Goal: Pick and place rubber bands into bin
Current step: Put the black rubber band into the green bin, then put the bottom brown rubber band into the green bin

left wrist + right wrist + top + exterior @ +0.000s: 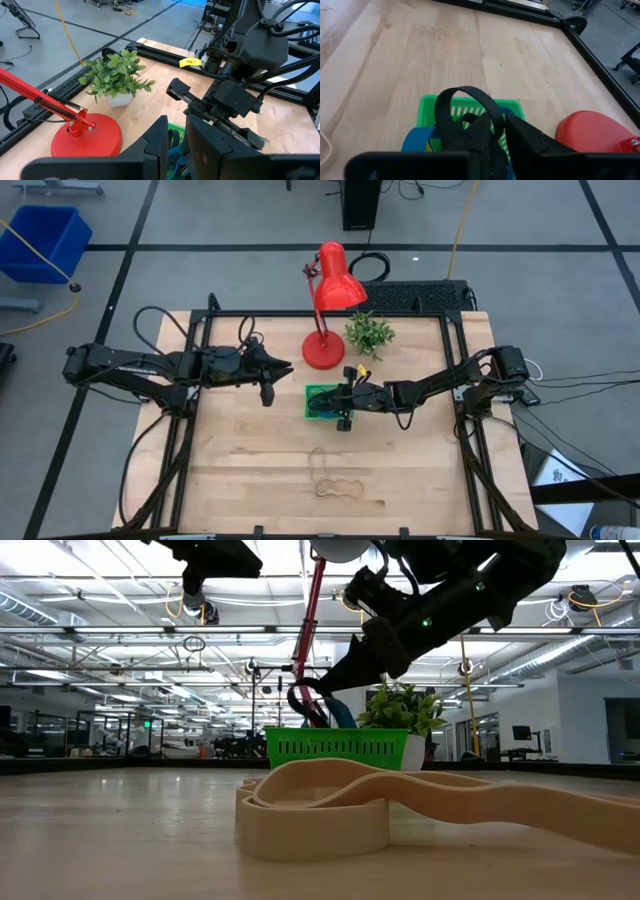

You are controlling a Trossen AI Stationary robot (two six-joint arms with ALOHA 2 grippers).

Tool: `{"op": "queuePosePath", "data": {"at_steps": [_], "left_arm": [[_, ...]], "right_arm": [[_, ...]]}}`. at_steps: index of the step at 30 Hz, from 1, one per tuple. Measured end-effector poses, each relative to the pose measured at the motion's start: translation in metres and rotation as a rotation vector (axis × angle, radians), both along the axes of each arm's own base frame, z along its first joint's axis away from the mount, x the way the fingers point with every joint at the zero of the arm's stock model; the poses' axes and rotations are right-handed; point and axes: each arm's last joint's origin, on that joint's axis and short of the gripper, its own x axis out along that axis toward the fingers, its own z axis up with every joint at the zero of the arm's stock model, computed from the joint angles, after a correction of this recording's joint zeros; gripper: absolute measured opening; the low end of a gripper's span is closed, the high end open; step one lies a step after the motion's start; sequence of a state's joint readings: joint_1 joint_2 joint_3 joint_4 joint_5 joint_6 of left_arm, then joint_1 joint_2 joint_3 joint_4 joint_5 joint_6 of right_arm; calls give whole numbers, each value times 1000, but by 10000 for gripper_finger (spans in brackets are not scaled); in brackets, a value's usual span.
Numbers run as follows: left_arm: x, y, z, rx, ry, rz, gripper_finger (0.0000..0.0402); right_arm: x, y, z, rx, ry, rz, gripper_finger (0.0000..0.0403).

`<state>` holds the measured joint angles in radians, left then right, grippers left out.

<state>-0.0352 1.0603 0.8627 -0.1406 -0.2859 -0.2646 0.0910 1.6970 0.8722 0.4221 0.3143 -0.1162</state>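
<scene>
Bin (pixel 318 402) sits before lamp (pixel 324 350), plant (pixel 369 333) right of it.

From above, my right gripper (pixel 340 402) hides half the green bin (pixel 314 394) (contents unreadable); the lamp base (pixel 592 131) is fully in view.

A tan rubber band (pixel 330 802) lies on the wooden table (pixel 120 840), very near, with part of it running to the right. Farther off stands the green bin (pixel 335 748), and just above it the right gripper (pixel 318 700) hangs with a black rubber band (pixel 303 705) looped at its fingers. Behind the bin are a small green plant (pixel 405 708) and the red lamp's stem (pixel 308 630).
</scene>
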Motion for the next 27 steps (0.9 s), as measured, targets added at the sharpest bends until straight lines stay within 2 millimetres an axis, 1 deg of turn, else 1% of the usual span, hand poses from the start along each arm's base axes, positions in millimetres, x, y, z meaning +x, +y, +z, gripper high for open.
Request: {"op": "queuePosePath", "data": {"at_steps": [3,6,11,16,20,22,23,27], "left_arm": [[0,0,0,0,0,0,77],[0,0,-1,0,9,0,77],[-1,0,-2,1,27,1,77],[-1,0,-3,31,37,-10,77],[-1,0,-3,59,45,-20,77],[-1,0,-3,76,49,-26,77],[-1,0,-3,85,52,-29,77],[-1,0,-2,130,64,-45,77]], "right_arm": [[0,0,1,0,-2,0,80],[-3,1,8,3,-18,5,99],[-11,6,35,12,-99,25,118],[-23,14,66,28,-201,55,123],[-31,23,80,114,-263,59,119],[-33,30,83,164,-278,68,119],[-34,34,82,177,-266,100,119],[-40,57,70,185,-138,262,121]]}}
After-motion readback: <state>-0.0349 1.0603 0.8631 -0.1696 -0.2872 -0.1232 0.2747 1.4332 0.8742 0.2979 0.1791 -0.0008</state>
